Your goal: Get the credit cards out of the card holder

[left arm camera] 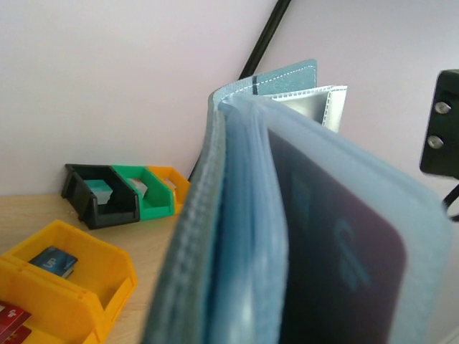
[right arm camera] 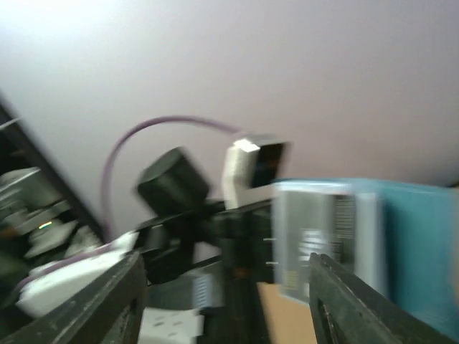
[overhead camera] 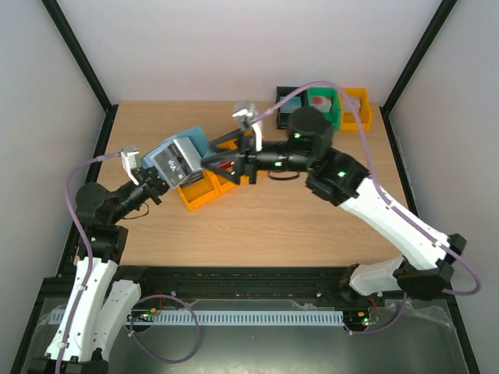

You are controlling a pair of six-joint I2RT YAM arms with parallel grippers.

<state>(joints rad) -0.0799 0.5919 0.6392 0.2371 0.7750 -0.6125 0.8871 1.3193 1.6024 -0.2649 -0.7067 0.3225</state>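
My left gripper (overhead camera: 154, 179) is shut on the blue card holder (overhead camera: 178, 158) and keeps it raised above the table, though its fingers are hidden in the left wrist view. The holder (left arm camera: 215, 236) fills that view, fanned open, with a dark credit card (left arm camera: 337, 251) inside a clear sleeve. My right gripper (overhead camera: 212, 159) stands open just right of the holder, with nothing between its fingers. In the blurred right wrist view the gripper (right arm camera: 226, 279) faces the holder (right arm camera: 416, 244) and a clear sleeve (right arm camera: 315, 236). A blue card (left arm camera: 54, 259) and a red card (left arm camera: 11, 319) lie in separate yellow bins (left arm camera: 107, 279).
The yellow bins (overhead camera: 201, 192) sit on the table under both grippers. A black bin (left arm camera: 90, 197), a green bin (left arm camera: 147, 193) and another yellow bin (left arm camera: 172, 183) stand in a row at the back right (overhead camera: 360, 109). Black frame posts run along the table's sides.
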